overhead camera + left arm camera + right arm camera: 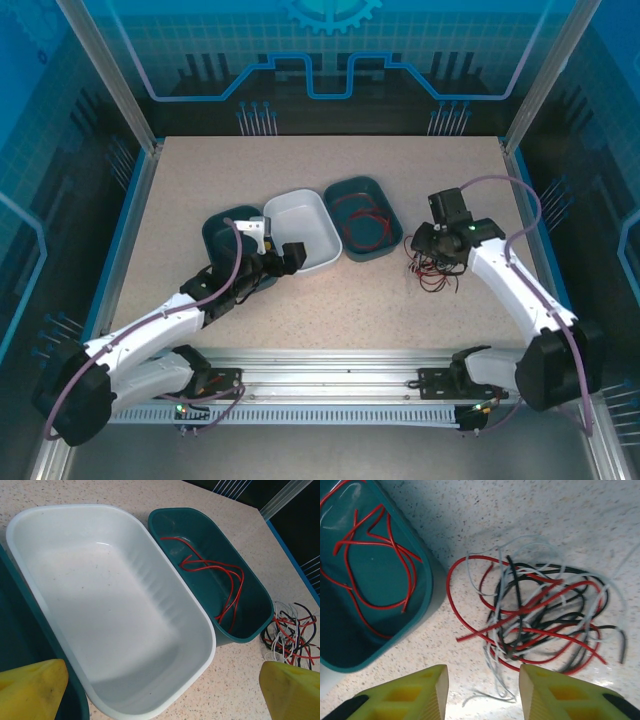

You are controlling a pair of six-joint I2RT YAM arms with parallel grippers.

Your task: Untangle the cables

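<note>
A tangle of red, black and white cables [540, 615] lies on the table right of the trays; it also shows as the cable pile [432, 268] and the bundle [292, 637]. My right gripper [483, 692] hovers partly open well above the near edge of the tangle, nothing between its yellow fingers [420, 695]. Red cables [220, 580] lie loose inside the right teal tray [362, 216]. My left gripper [162, 695] is open over the near end of the empty white tray [30, 525], nothing between its fingertips.
A third teal tray [222, 232] sits left of the white one, partly under my left arm [200, 300]. Bare speckled tabletop [330, 160] stretches behind the trays and in front of them. Metal frame rails [330, 362] border the near edge.
</note>
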